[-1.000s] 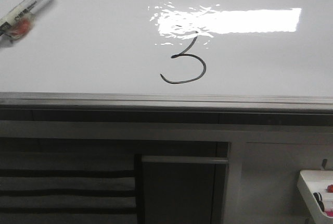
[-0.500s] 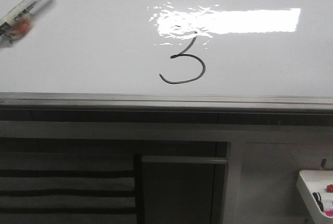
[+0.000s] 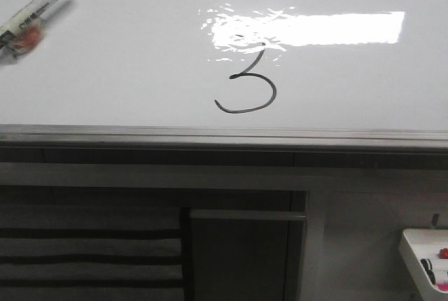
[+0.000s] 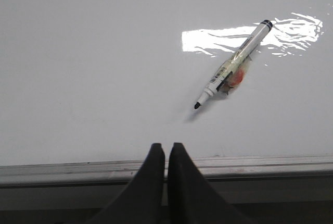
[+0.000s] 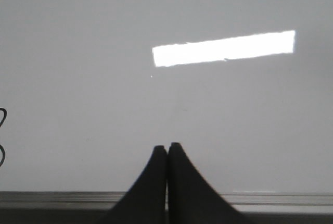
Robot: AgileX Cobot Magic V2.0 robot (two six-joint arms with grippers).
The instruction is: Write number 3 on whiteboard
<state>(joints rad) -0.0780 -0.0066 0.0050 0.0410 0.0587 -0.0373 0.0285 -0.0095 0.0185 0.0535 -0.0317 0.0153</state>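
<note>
Since the number 3 [image 3: 246, 84] sits fully drawn near the middle of the whiteboard [image 3: 126, 70], just under the bright glare and above the grey rail, the writing looks done. Over the last second nothing on the board has shifted; the marker [image 3: 33, 15] lies uncapped at ten o'clock from the digit, well apart. The left gripper [image 4: 166, 151] and right gripper [image 5: 167, 151] hang at the rail with jaws pressed together, empty.

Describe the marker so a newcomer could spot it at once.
Start from the whiteboard, the glossy white surface with a grey rail along its near edge. The marker lies flat at its far left, well left of the number 3. It is the only loose object there: a pale barrel, uncapped black tip, orange-red smudge beside it.
</note>
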